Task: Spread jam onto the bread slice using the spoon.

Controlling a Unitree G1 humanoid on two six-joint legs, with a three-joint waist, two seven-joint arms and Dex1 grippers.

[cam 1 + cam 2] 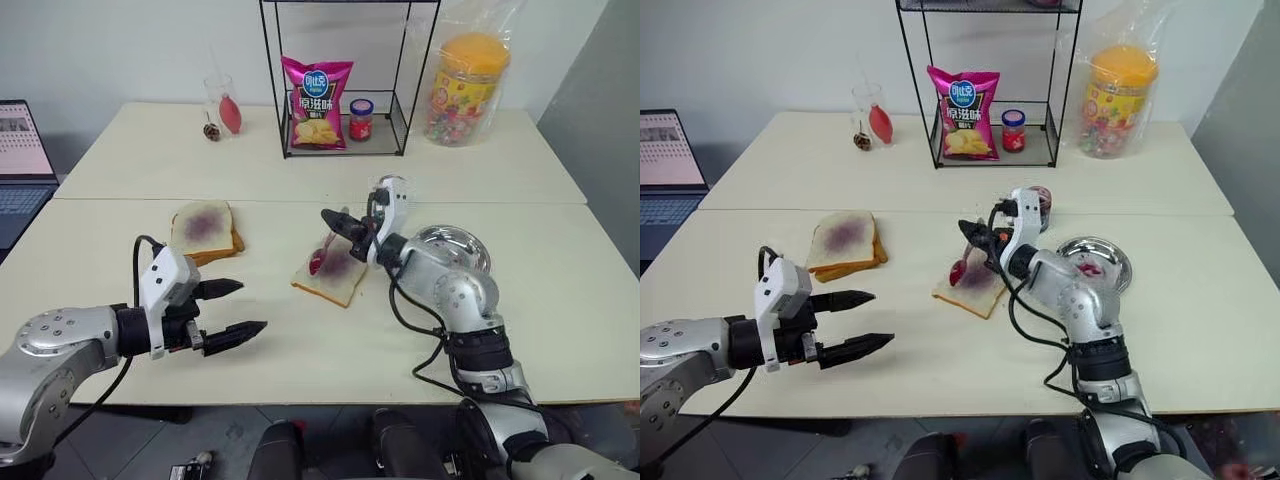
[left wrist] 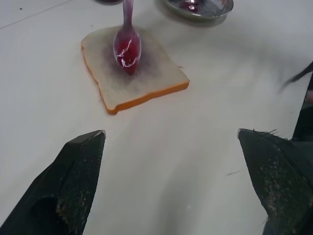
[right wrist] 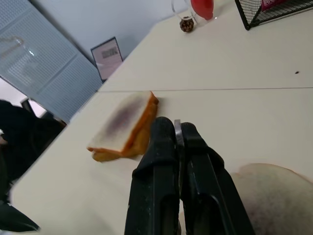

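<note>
White table [image 1: 560, 290]: right gripper [image 1: 338, 225] jaws clamped on spoon [image 1: 322, 255] over bread slice [image 1: 332, 276]; left gripper [image 1: 232, 310] jaws apart.

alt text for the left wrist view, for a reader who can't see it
A jam-coated spoon rests bowl-down on a bread slice smeared purple, lying on a white table. The left tool stands open in front; a steel dish sits behind.

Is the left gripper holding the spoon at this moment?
No, the left gripper hangs open and empty over the table, while the right gripper holds the spoon on the bread slice.
</note>
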